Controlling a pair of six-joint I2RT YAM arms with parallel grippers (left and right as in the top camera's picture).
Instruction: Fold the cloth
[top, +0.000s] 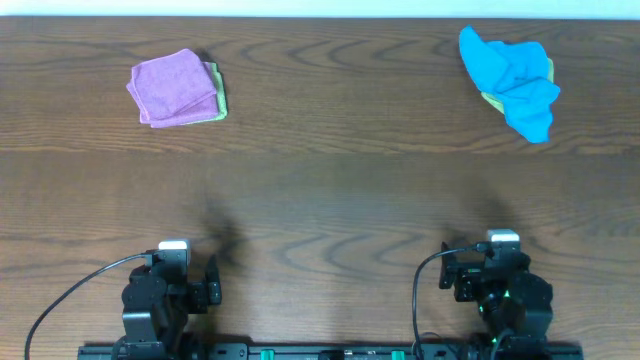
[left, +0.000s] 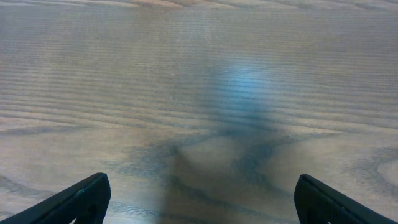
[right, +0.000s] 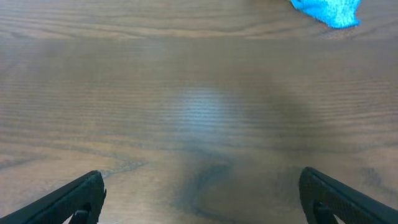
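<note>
A: Where is the blue cloth (top: 515, 80)?

B: It lies crumpled at the far right of the table (top: 330, 180), on top of a yellow-green cloth (top: 489, 98) whose edge shows under it. The right wrist view catches only a corner of it, at the top edge.

A: And the left gripper (left: 200, 193)?

B: It is near the front edge, on the left side, well apart from any cloth. Its fingers stand wide apart, and between them I see only wood.

A: The right gripper (right: 202, 190)?

B: The same: near the front edge on the right, spread wide, holding nothing.

A: What is at the far left?

B: A pink cloth (top: 175, 88), folded flat into a square, on a green cloth (top: 218, 98) that shows along its right side.
</note>
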